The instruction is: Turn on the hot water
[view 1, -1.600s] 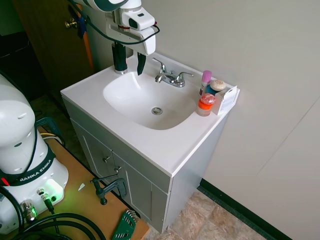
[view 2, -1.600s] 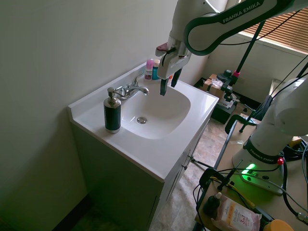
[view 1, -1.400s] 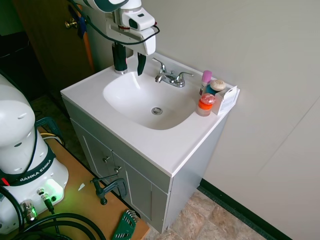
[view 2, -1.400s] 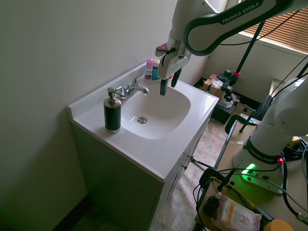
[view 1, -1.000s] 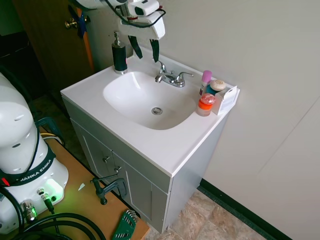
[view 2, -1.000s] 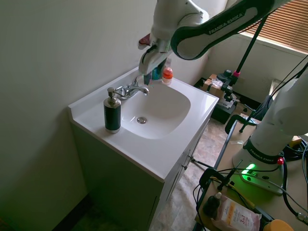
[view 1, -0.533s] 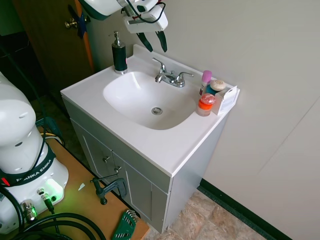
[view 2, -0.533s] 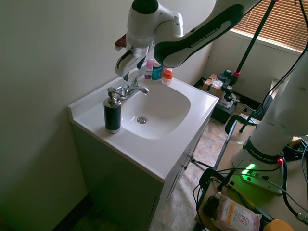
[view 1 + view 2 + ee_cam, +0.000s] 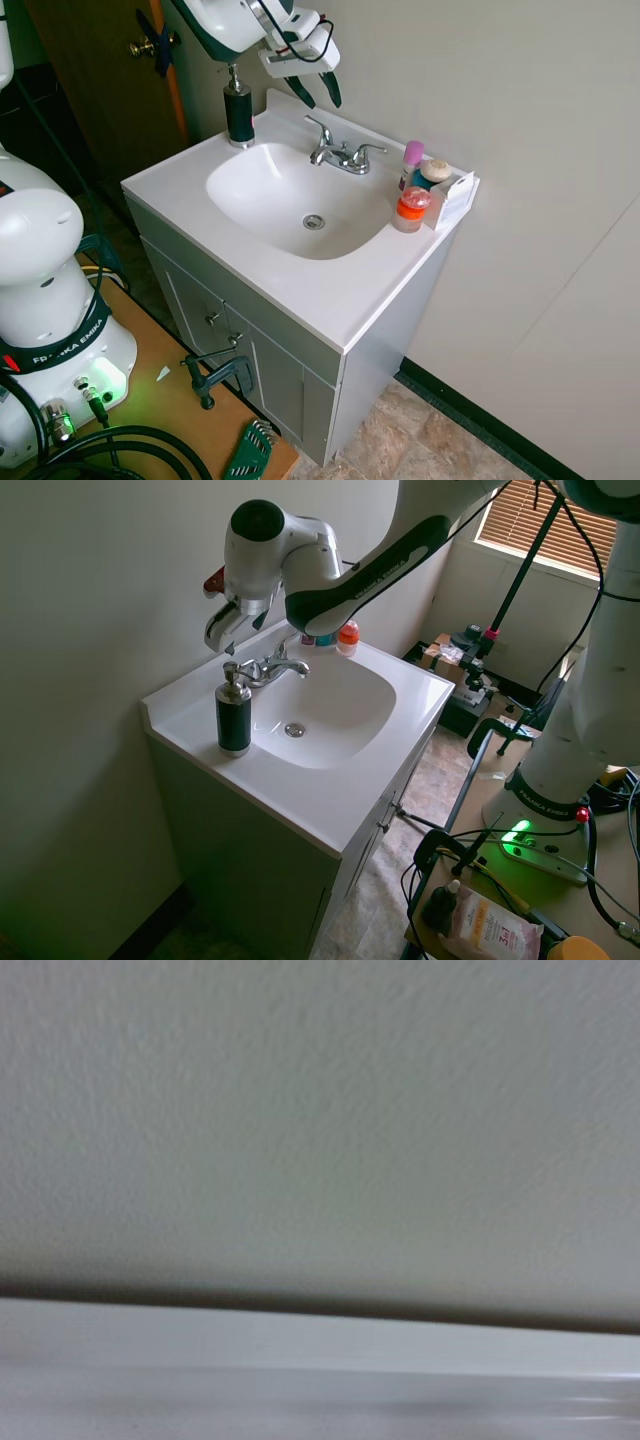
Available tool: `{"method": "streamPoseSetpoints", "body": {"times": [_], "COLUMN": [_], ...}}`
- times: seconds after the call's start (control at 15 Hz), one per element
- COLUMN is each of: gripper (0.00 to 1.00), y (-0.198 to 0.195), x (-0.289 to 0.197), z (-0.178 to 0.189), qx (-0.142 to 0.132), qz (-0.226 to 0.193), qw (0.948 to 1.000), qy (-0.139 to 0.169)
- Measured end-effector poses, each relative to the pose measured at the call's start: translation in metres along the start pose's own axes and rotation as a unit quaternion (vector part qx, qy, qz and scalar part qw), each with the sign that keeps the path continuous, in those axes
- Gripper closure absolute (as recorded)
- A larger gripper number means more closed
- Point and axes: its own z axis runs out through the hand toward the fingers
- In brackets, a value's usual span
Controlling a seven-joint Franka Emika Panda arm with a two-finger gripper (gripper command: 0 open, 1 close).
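A chrome faucet (image 9: pixel 338 152) with two lever handles stands at the back of the white sink (image 9: pixel 300 200), also seen in the second exterior view as the faucet (image 9: pixel 268 666). My gripper (image 9: pixel 318 95) hangs open in the air above and behind the faucet's left handle (image 9: pixel 317 124), tilted toward the wall, touching nothing. In the second exterior view the gripper (image 9: pixel 225 640) hovers over the back ledge between faucet and soap dispenser. The wrist view shows only blurred wall and the backsplash edge (image 9: pixel 320 1345).
A dark soap dispenser (image 9: pixel 237 110) stands at the sink's back left corner, close to the gripper. Several small bottles and a white box (image 9: pixel 428 190) crowd the right end of the counter. The wall rises right behind the faucet.
The arm moved away from over the basin, swung back toward the wall and tilted; the gripper now sits above the faucet's left side instead of over the bowl.
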Motion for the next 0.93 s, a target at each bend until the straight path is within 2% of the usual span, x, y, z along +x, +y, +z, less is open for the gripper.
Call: {"method": "streamPoseSetpoints", "body": {"times": [0.33,0.53,0.67,0.8,0.93], "gripper": [0.0,0.0,0.0,0.0,0.0], "y": [0.013,0.042,0.074,0.11,0.144], "x": [-0.007,-0.011,-0.019,-0.03,-0.047], "z": [0.017,0.018,0.017,0.015,0.007], "qx": [-0.006,-0.009,-0.015,-0.021,-0.019], "qz": [0.006,0.014,0.022,0.036,0.045], "qw": [0.9999,0.9997,0.9991,0.9976,0.9929], "qy": [-0.011,-0.02,-0.033,-0.056,-0.108]}}
